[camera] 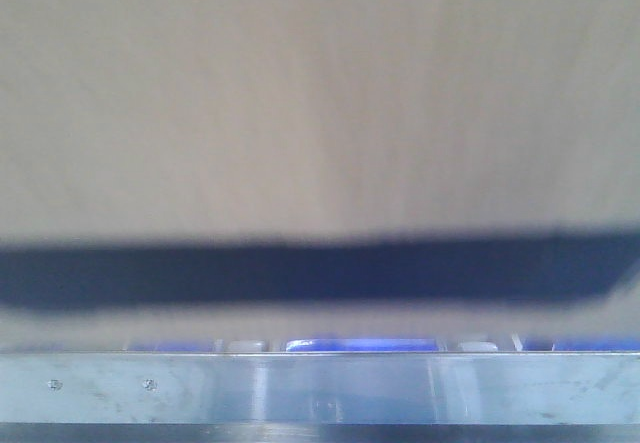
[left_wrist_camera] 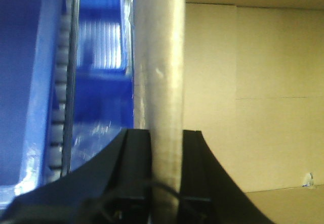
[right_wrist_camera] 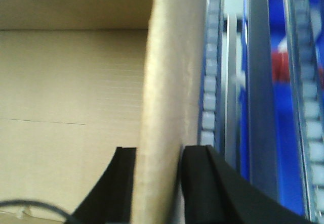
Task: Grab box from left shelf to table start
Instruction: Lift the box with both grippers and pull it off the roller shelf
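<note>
The tan cardboard box point(camera: 320, 103) fills the front view, with its dark navy band point(camera: 300, 273) low across it. Below it runs the left shelf's silvery metal rail point(camera: 320, 388) with two small screws at the left. In the left wrist view my left gripper point(left_wrist_camera: 167, 138) is shut on the box's upright side wall point(left_wrist_camera: 159, 57), one black finger on each face, and the box's inside point(left_wrist_camera: 253, 97) shows to the right. In the right wrist view my right gripper point(right_wrist_camera: 158, 155) is shut on the opposite wall point(right_wrist_camera: 174, 72), with the box's inside point(right_wrist_camera: 71, 107) to the left.
Blue bins point(left_wrist_camera: 30, 82) and a roller track point(left_wrist_camera: 59, 107) lie just outside the box on the left side. On the right side run a roller track point(right_wrist_camera: 210, 82), metal rails point(right_wrist_camera: 258, 82) and blue bins point(right_wrist_camera: 286, 133). Blue shapes point(camera: 360, 344) show between box and rail.
</note>
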